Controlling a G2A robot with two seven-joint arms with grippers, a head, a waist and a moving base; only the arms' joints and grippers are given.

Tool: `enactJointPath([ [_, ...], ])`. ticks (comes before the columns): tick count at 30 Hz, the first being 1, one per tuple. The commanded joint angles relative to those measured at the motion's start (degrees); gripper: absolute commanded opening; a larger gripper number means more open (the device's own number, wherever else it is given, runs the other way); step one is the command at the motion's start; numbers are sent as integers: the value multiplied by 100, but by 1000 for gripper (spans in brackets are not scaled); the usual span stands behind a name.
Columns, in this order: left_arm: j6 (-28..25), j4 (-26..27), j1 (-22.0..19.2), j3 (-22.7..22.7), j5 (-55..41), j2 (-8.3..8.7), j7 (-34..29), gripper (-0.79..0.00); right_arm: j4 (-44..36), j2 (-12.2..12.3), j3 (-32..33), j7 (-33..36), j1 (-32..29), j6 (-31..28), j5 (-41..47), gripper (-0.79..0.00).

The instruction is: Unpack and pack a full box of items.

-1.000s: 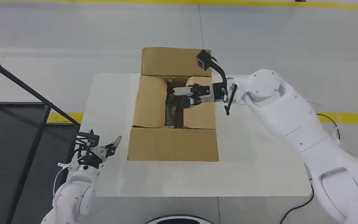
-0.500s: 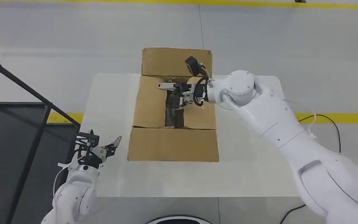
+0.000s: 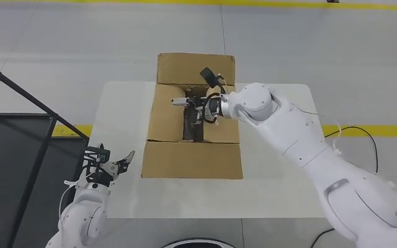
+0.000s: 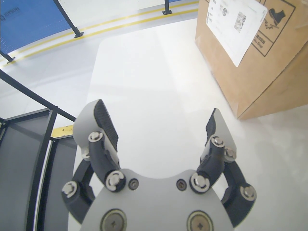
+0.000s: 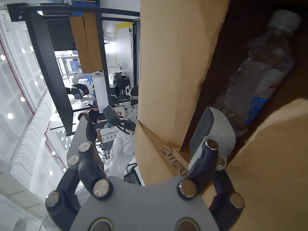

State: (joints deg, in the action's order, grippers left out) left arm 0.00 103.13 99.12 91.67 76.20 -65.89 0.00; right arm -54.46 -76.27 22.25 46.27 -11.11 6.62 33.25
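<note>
While R gripper (image 5: 148, 121) straddles flap (image 5: 173, 61), bottle (image 5: 259, 80) lies inside box (image 3: 192, 160).

The box (image 3: 192, 160) is matt brown cardboard, fibrous and rough along its cut flap edge. A smooth white paper label (image 4: 234, 19) with a faint sheen is stuck to its side. The worktop (image 4: 154, 73) is white, smooth and lightly glossy. The bottle (image 5: 259, 80) is clear, crinkled plastic with a matt white plastic cap (image 5: 285, 20). The left pincer (image 4: 158, 123) has smooth white plastic finger shells, black ribbed rubbery pads (image 4: 105, 121) and shiny metal bolts, and the right pincer (image 5: 146, 118) is made alike.
</note>
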Motion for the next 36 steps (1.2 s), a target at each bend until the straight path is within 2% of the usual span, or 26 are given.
enactJointPath([
  [1,0,0,0,0,0,0,0,0,62,-47,14,-2,-23,-14,-34,0],
  [14,0,0,0,0,0,0,0,0,455,-418,14,-62,-128,-298,-446,0],
  [19,0,0,0,0,0,0,0,0,636,-575,5,-75,-132,-401,-609,-37],
  [24,0,0,0,0,0,0,0,0,848,-739,0,-52,-142,-469,-719,-37],
  [31,0,0,0,0,0,0,0,0,1152,-937,98,-16,-166,-830,-733,-105],
  [34,0,0,0,0,0,0,0,0,1189,-975,192,11,-132,-959,-763,-160],
  [36,0,0,0,0,0,0,0,0,1171,-980,267,18,-109,-997,-799,-166],
])
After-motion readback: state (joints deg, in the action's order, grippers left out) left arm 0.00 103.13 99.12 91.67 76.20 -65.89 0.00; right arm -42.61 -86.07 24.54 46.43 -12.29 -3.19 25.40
